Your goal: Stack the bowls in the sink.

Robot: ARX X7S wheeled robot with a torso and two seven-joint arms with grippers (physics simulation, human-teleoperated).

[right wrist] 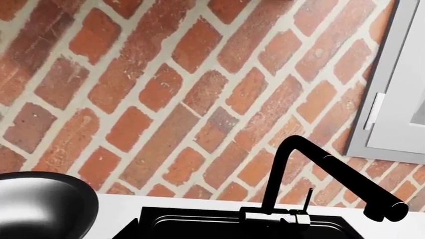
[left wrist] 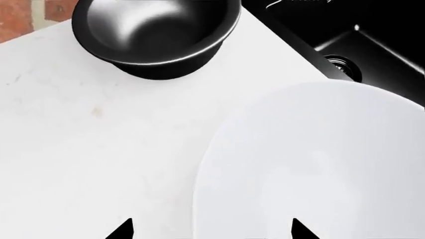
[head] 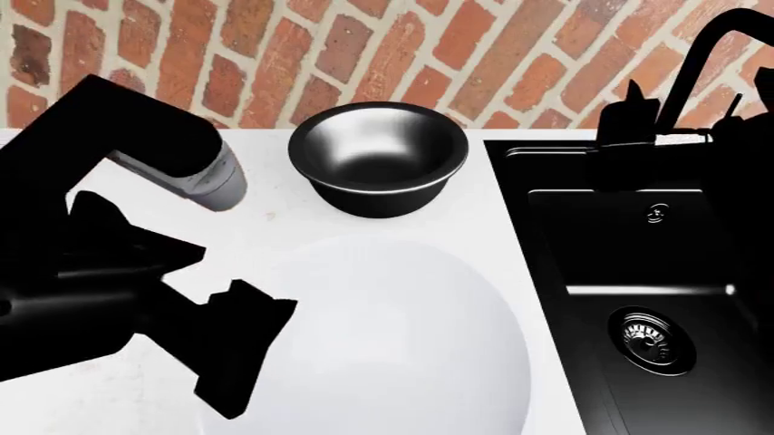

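Note:
The smaller black bowl (head: 379, 159) stands upright on the white counter (head: 272, 227), left of the sink (head: 568, 263). The larger white bowl (head: 400, 353) sits on the counter in front of it; only its plain white inside shows. My left gripper (head: 242, 358) is open at this bowl's left rim. In the left wrist view the left gripper (left wrist: 212, 231) has one fingertip over the counter and the other over the white bowl (left wrist: 312, 164), with the black bowl (left wrist: 156, 35) beyond. My right gripper (right wrist: 212, 230) shows only dark, spread fingertips against the sink (right wrist: 219, 224), nothing between them.
The sink has a round metal drain (head: 653, 337) and a black faucet (head: 713, 63) at its back edge. A brick wall (head: 362, 54) runs behind the counter. My left arm (head: 109, 227) covers the counter's left side. A grey cabinet (right wrist: 398, 84) hangs right of the faucet (right wrist: 319, 169).

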